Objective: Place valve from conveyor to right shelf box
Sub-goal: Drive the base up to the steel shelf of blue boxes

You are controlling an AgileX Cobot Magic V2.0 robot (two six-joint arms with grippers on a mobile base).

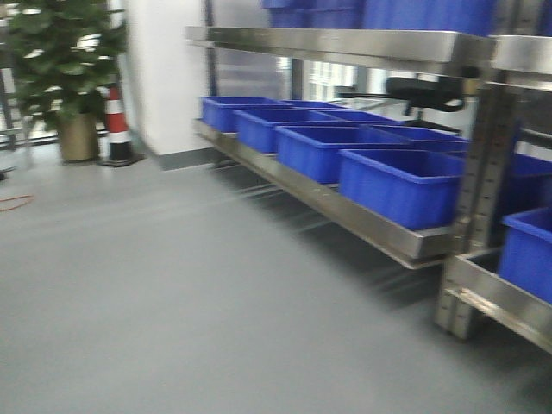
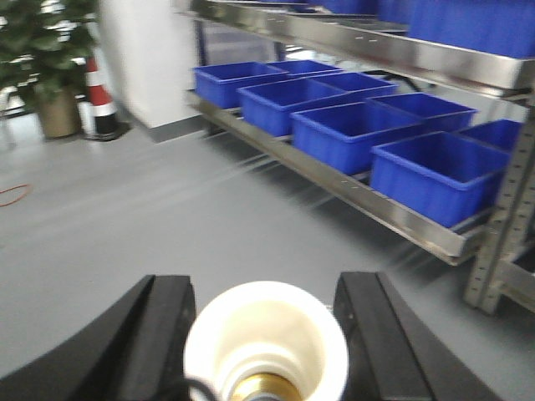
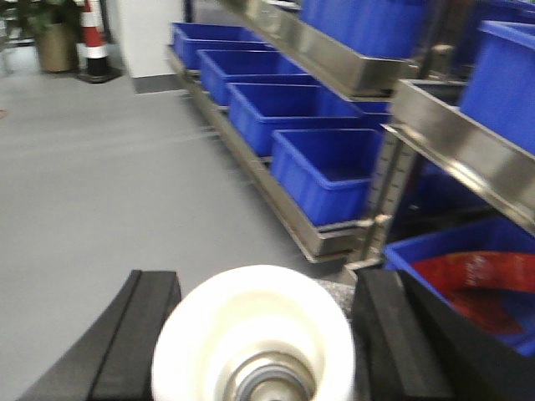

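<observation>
Left wrist view has my left hand (image 2: 266, 288) closed on the left valve (image 2: 266, 342), its white mouth with brass inside wedged between both black fingers (image 2: 159, 334). Right wrist view has my right hand (image 3: 267, 284) clamped the same way on the right valve (image 3: 251, 334), white with a grey metal core. Both valves hang above the grey floor (image 1: 172, 293). Blue boxes (image 1: 401, 185) sit in a row along the front edge of the steel shelf (image 1: 371, 226). Low on the next rack (image 3: 468, 150), one box (image 3: 501, 242) holds something red (image 3: 472, 280), too blurred to name. A plant (image 1: 65, 52) and a striped cone (image 1: 116, 125) stand by the far wall (image 1: 164, 69).
</observation>
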